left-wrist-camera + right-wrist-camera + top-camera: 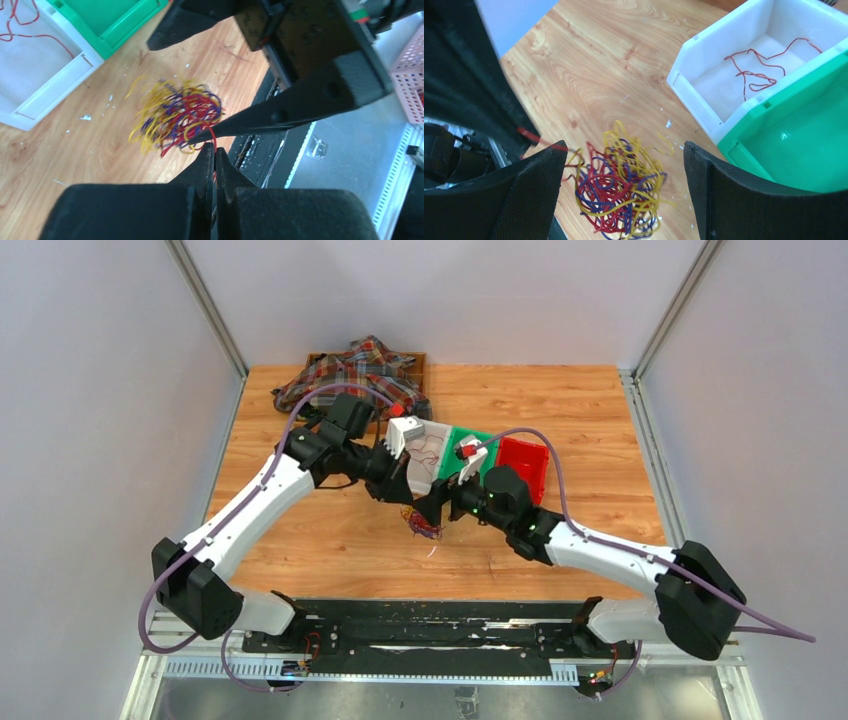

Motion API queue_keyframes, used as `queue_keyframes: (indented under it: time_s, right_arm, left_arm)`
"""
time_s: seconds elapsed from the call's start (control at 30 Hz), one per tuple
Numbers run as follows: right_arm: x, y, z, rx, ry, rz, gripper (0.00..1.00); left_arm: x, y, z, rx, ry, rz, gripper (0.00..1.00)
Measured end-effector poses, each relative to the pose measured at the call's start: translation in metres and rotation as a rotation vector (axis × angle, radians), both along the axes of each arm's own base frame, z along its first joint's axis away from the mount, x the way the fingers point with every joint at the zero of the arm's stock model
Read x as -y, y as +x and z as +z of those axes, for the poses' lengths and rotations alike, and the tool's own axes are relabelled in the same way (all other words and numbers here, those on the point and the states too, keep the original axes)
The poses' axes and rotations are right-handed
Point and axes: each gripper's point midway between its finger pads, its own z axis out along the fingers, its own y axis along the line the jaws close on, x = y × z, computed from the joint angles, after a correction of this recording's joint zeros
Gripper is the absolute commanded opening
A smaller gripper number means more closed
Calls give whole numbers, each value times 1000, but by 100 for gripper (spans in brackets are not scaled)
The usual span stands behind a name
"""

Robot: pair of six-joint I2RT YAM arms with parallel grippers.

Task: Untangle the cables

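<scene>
Wooden table [600,410], pale grey walls on three sides, metal posts at the far corners. A black rail runs along the near edge by my bases.

Count:
- Bins, three in a row past mid-table: white bin [437,432], green bin [482,438], red bin [525,462].
- One loose red wire [754,75] lies in the white bin.
- One plaid cloth [355,370], heaped at the far left edge.
- One tangle of cables [619,195], with yellow, red and blue-purple loops too fine to count.

The tangle sits mid-table, just nearer than the white bin and between my two wrists. It probably rests on the wood, but the top view is too coarse to be sure.

My left pincer [214,152] is pressed together on a single red strand [214,136] above the tangle. My right pincer [624,150] stands wide apart, one finger on either side of the tangle and above it, gripping nothing. One right finger crosses close by my left tips.

There is bare board to the left, to the right and on the near side. The bins crowd the far side.
</scene>
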Motion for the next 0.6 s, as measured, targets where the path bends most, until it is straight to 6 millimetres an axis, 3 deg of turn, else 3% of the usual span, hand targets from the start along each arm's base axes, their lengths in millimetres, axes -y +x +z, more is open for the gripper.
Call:
queue_keyframes:
  time_s: [0.17,0.4,0.6]
  right_arm:
    - [-12,13,7,10,44,-23,83]
    - [-36,26,-1,-17,79,-39,79]
    - [-39,30,-8,-38,109,-70,78]
  left_arm:
    - [3,-8,14,-21,-34,-25,1]
    - [7,-17,32,-38,-80,-64,1]
    - [9,-17,57,0,-112,-78,1]
